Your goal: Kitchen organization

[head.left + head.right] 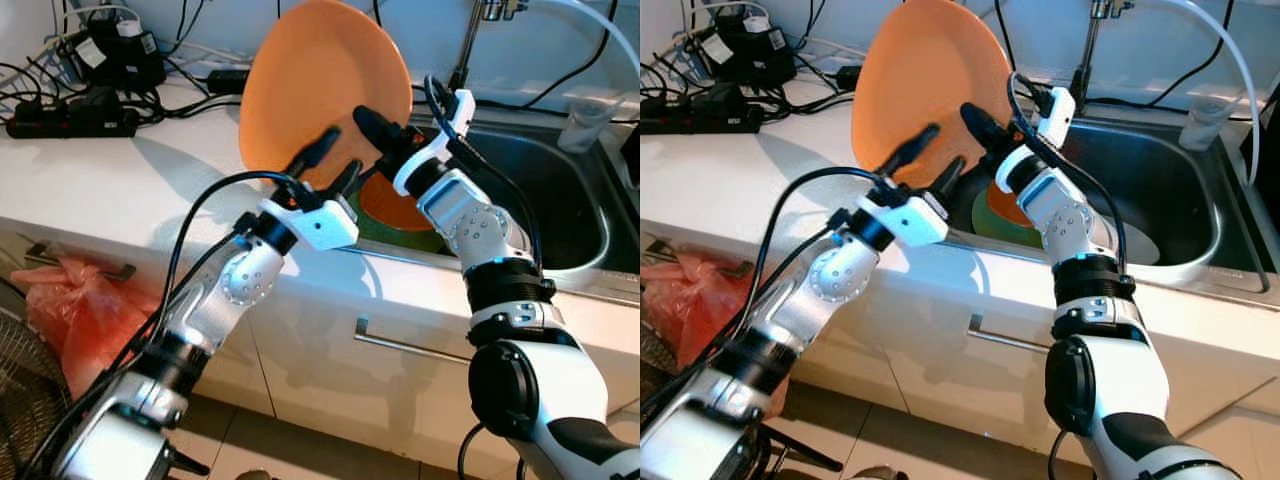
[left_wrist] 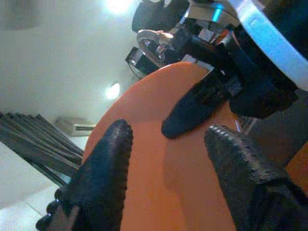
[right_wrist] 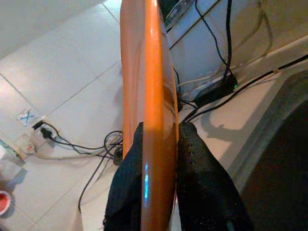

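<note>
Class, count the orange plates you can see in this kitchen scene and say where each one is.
2. One orange plate is held upright by the right gripper above the counter edge; another orange plate lies in the sink. Others may be hidden.

You have a power strip (image 1: 70,120) and cables on the counter (image 1: 100,170), a red bag (image 1: 70,310) below.

The round orange plate (image 1: 315,85) stands on edge above the sink's left rim.
</note>
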{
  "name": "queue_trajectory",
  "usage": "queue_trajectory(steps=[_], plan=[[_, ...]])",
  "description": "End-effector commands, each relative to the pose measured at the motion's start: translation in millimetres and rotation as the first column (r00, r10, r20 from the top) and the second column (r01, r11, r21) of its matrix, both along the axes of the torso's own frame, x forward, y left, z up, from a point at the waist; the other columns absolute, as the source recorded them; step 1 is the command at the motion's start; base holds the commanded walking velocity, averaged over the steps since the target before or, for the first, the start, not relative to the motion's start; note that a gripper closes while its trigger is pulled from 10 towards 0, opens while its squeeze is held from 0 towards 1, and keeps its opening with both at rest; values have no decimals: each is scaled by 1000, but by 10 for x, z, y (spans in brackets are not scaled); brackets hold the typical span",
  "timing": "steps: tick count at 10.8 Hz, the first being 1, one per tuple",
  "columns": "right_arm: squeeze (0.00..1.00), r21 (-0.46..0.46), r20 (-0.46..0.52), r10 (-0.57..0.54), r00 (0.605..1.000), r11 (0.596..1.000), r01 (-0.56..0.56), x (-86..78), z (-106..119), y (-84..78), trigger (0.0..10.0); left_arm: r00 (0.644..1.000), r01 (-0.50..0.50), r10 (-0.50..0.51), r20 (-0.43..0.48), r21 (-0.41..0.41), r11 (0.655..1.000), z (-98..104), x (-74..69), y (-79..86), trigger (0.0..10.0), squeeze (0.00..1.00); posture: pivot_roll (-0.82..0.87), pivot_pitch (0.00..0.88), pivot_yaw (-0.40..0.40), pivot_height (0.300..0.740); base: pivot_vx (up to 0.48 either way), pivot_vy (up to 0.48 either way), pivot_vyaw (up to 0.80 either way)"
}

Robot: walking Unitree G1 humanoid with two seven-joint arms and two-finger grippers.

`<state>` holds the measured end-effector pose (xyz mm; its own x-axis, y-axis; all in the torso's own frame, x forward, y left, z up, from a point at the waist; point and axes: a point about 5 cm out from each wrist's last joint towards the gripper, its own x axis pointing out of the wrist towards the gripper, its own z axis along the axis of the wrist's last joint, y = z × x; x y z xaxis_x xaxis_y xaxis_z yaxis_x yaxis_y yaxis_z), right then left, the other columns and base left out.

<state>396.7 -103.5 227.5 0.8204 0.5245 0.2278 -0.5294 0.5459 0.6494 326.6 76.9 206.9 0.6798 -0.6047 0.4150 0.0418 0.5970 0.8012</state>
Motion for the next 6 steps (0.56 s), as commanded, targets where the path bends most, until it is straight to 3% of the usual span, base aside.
queue_trajectory(steps=[1,2,3,4,5,6], plan=[[0,15,31,-43,999,999,42,13,53,-88,4471,1000,-16,16,-18,-30,999,45,-1,57,10000,1000,86,0,24,740,0,0,0],[0,17,31,-44,999,999,43,13,53,-97,2627,999,-26,25,-28,-50,998,66,-8,88,10000,1000,86,0,24,740,0,0,0],[0,9,26,-57,998,998,57,16,41,-132,10000,999,-49,48,-13,-80,996,130,-33,154,10000,1000,88,0,25,740,0,0,0],[0,4,18,-78,997,997,78,21,22,-176,10000,998,-61,61,5,-79,995,162,-53,176,10000,1000,90,0,24,740,0,0,0],[0,-4,13,-104,994,995,104,24,10,-221,10000,998,-66,67,0,-91,994,167,-61,180,10000,914,90,0,24,740,0,0,0],[0,-42,1,-205,979,978,205,43,-20,-378,10000,998,-68,67,-13,-91,993,156,-88,154,10000,0,94,0,23,740,0,0,0]])
